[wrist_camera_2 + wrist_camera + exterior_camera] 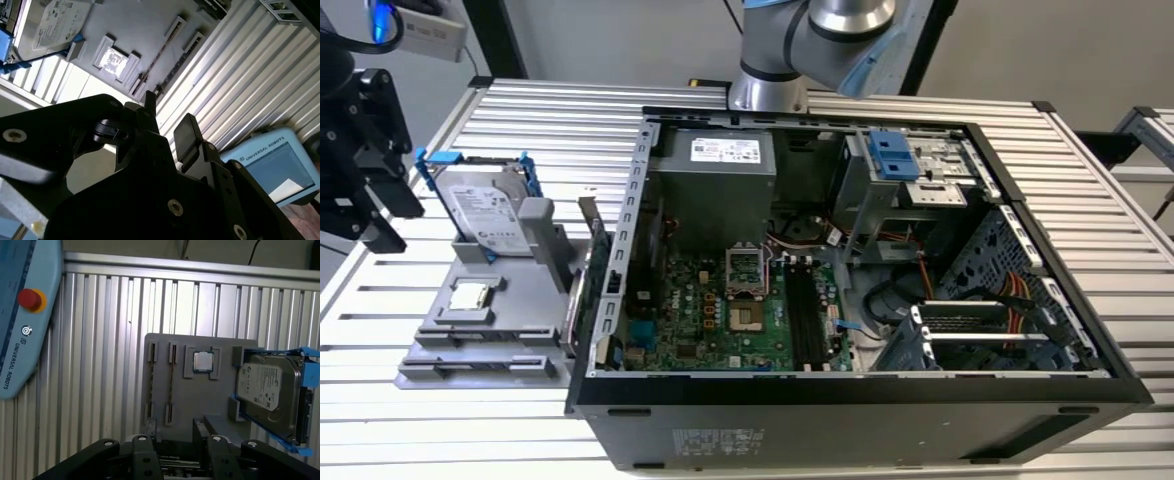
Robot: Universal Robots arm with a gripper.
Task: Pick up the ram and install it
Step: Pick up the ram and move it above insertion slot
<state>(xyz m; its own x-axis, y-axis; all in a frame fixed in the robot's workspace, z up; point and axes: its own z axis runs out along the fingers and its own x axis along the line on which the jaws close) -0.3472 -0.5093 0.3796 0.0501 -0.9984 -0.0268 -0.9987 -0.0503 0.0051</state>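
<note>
The ram stands on edge as a thin dark strip in a slot of the grey holder, and it shows the same way in the second wrist view. My gripper hovers off the holder's edge, apart from the ram, with its black fingers spread and nothing between them. In the exterior view the gripper hangs at the far left, beside the holder. The open computer case lies to the exterior view's right, with long black memory slots on its green motherboard.
On the holder also sit a hard drive in a blue frame, a square silver processor and an upright green expansion card. A blue teach pendant lies on the ribbed aluminium table. The arm's base stands behind the case.
</note>
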